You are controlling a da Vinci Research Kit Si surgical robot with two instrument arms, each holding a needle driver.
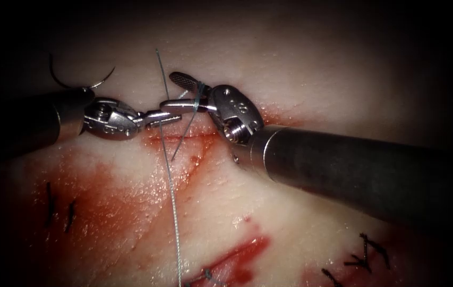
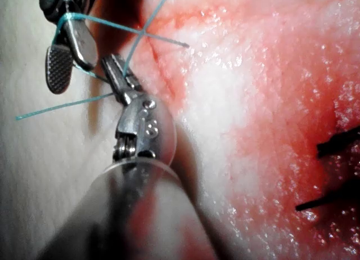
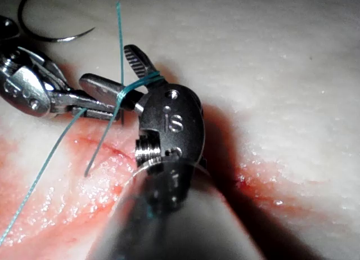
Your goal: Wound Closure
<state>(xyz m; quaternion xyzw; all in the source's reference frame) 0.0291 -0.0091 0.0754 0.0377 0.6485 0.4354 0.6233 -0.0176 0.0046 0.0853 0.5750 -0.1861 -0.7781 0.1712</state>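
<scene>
At the near edge of the tissue (image 1: 290,212), dark stitches (image 1: 367,252) are sitting beside red fluid (image 1: 237,260). Farther in, my right tool (image 1: 176,93) is standing with its jaws spread, the thread (image 1: 172,186) looping around them near the hinge; its wrist is reading "IS". My left tool (image 1: 168,117) is pinching the thread over the cut (image 1: 184,137). Beyond, the needle (image 1: 80,79) is lying free on the tissue, left of the cut.

Two dark stitches (image 1: 51,204) stand side by side at the lower left of the tissue (image 1: 300,79), crossed stitches (image 1: 369,252) mark its lower right, and between them a second gash (image 1: 237,258) glistens with red fluid (image 1: 104,212).
</scene>
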